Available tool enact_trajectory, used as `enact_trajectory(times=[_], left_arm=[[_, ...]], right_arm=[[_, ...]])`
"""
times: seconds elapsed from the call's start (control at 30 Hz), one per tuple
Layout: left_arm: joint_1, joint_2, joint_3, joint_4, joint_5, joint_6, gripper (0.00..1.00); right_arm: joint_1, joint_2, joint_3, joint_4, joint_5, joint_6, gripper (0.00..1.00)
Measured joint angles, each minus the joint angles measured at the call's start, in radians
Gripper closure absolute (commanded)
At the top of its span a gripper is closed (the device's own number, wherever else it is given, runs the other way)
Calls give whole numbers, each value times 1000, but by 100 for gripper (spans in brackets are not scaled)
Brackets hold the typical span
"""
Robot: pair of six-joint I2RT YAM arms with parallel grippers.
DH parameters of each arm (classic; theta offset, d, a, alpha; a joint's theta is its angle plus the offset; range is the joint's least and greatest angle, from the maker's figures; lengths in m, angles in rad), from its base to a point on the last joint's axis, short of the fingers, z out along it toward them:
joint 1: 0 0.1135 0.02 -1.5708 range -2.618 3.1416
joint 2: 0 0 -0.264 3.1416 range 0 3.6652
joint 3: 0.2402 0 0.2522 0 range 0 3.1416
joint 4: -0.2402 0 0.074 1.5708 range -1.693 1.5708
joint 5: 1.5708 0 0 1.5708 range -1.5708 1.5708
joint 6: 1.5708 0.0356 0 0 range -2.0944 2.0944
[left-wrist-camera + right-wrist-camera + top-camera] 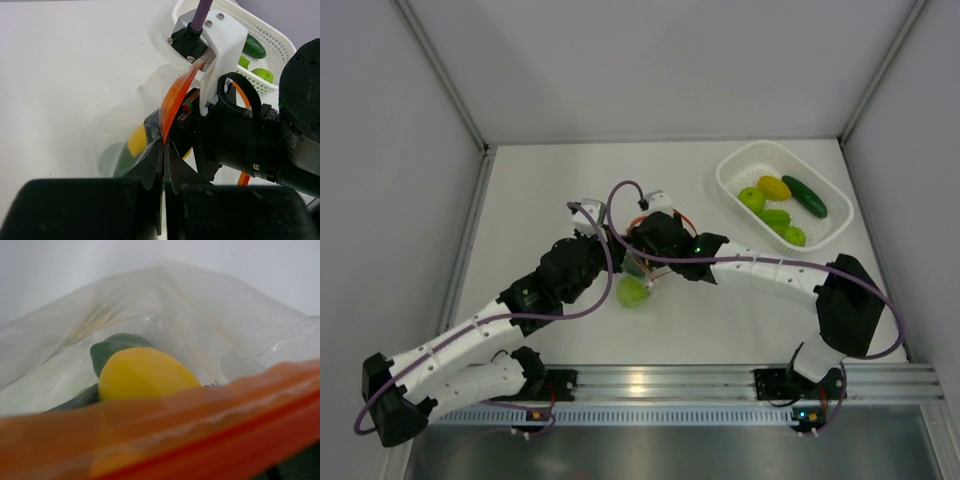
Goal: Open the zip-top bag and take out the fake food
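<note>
Clear crinkly bag [150, 95] upright mid-table, orange zip strip [175, 100] on top; yellow piece [142, 372] and dark-green piece [112, 347] inside, touching.

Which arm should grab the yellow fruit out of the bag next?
Probably the right: its camera looks straight into the bag at the yellow fruit, while the left gripper is shut on the orange strip.

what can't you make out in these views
- Top view: the zip-top bag is mostly hidden beneath the left arm and right arm.
- Right wrist view: the blurred orange zip strip covers the contents except a yellow piece and a dark-green piece.
- Most of the open right jaws: the strip covers the lower part of their own view.
</note>
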Motion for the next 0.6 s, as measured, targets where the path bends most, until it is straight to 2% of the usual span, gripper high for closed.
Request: enact_trajectory(times=[0.27,0.6], left_arm=[[-23,3,0,56,59,-35,100],[0,61,0,-5,-116,-106,100]], right_arm=[[-2,-121,-80,-30,26,-7,44],[3,-257,-201,12,-8,-16,50]])
